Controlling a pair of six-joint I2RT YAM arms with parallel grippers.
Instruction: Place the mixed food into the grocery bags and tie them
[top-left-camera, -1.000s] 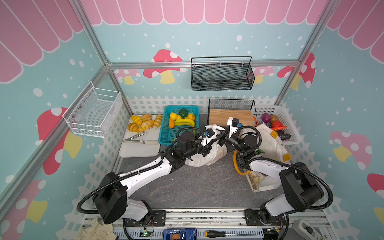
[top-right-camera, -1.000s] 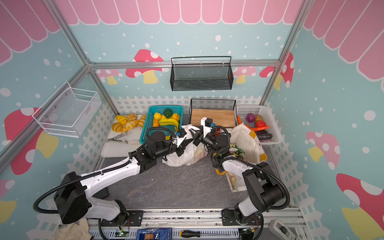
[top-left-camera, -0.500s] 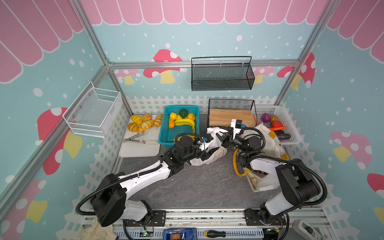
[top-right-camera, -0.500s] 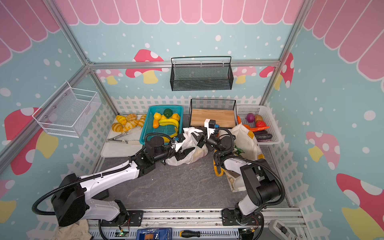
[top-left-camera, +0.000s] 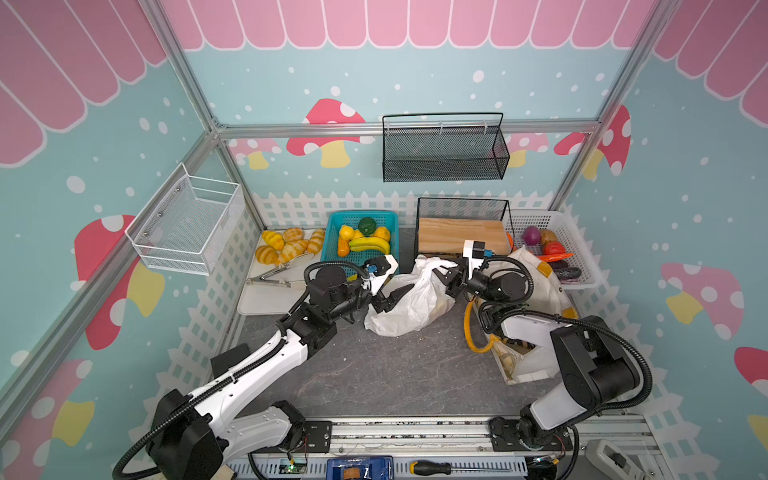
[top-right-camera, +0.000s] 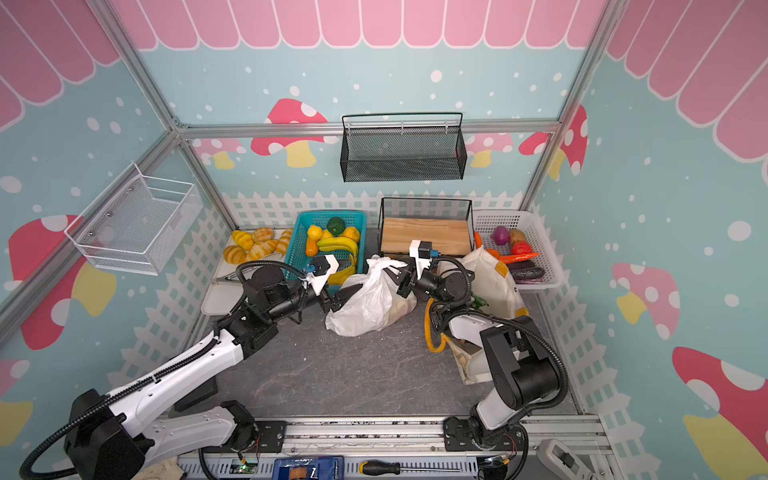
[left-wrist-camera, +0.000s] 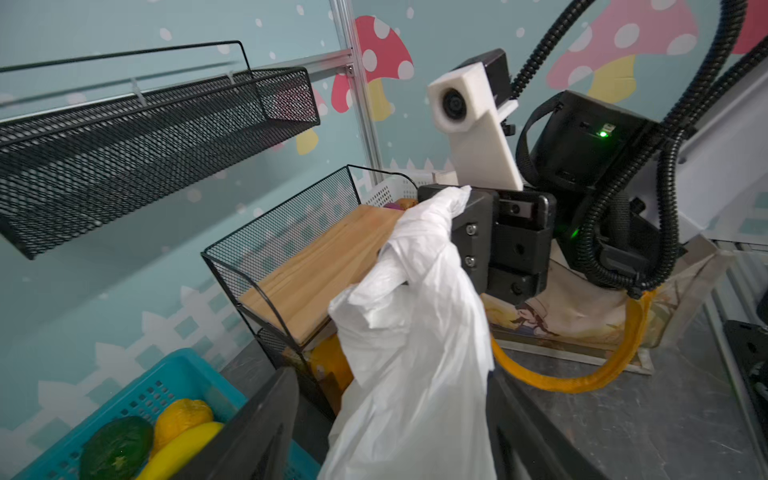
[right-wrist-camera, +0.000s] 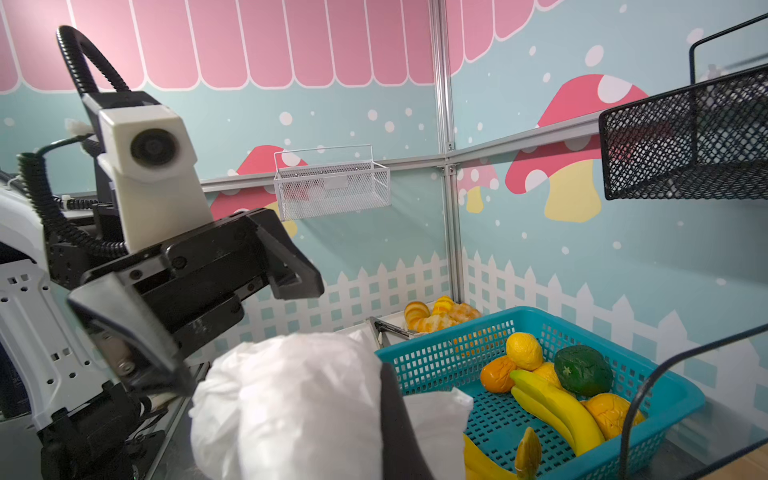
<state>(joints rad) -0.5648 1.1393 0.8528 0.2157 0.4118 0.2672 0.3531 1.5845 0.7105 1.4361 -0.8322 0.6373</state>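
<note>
canvas tote (top-left-camera: 540, 282): cream, mustard handle looped on the floor. Sits behind the right gripper's wrist. The right arm (top-left-camera: 536, 328) covers much of it, inside not visible, no fingers on it.
white bag (top-left-camera: 409, 303): on the floor between the 2 grippers. Body slumped, top drawn up into a twisted neck toward the right fingers. Something yellowish shows through the plastic, can't tell what.
teal basket (top-left-camera: 334, 232): just beyond the left gripper, apart from both sets of fingers. Its near rim is hidden by the left wrist camera in both top views.
left gripper (top-left-camera: 390, 300): jaws spread wide, holding nothing. In the left wrist view the bag's body runs up between the 2 fingers (left-wrist-camera: 266, 415). Whether plastic touches a pad, can't tell.
right gripper (top-left-camera: 442, 275): jaws closed down on the bag's neck. Plastic bunches over the tips, so the tips themselves are hidden.
bananas (right-wrist-camera: 557, 407): lying in the basket, past the right finger (right-wrist-camera: 395, 424), not touched. 1 more lies inside the basket's near edge by the left gripper, half covered.
oranges (right-wrist-camera: 496, 374): in the basket beside the bananas, well clear of all fingers. Count unclear.
</note>
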